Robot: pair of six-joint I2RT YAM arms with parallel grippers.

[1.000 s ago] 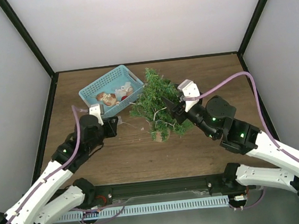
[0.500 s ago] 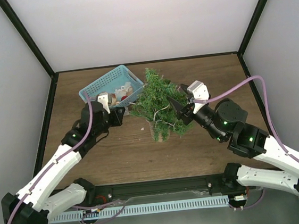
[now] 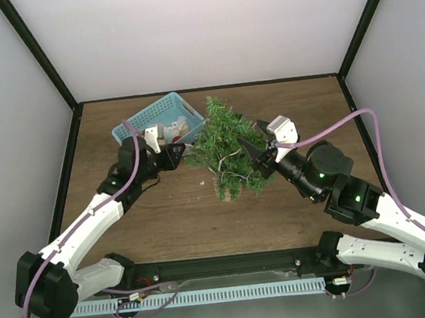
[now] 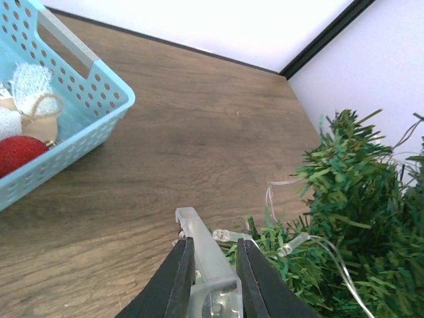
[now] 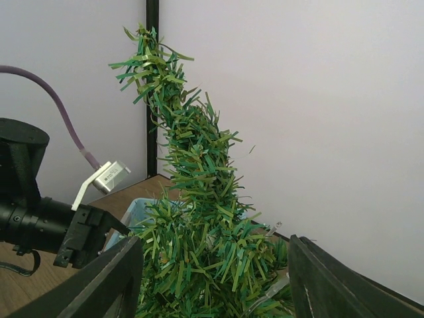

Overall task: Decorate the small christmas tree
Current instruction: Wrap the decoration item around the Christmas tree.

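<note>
The small christmas tree [image 3: 223, 146] stands mid-table in its brown pot [image 3: 228, 191], with a thin clear light string [image 3: 231, 155] draped over its branches. My left gripper [image 3: 173, 155] sits just left of the tree's lower branches. It is shut on a clear plastic piece [image 4: 202, 248] of the light string, whose small bulbs [image 4: 228, 235] lie against the foliage [image 4: 358, 218]. My right gripper [image 3: 252, 155] comes in from the right. Its jaws stand part open beside the tree [image 5: 192, 218], with nothing held between the fingers [image 5: 112, 278].
A light-blue plastic basket [image 3: 136, 124] stands at the back left, close to the tree. It holds a red ball [image 4: 16, 152] and white and tan ornaments [image 4: 30, 99]. Enclosure walls stand close on three sides.
My left arm has stretched forward and to the right, carrying the clear piece from the basket's front edge to the tree's left edge. My right gripper shifted slightly right, still beside the tree.
</note>
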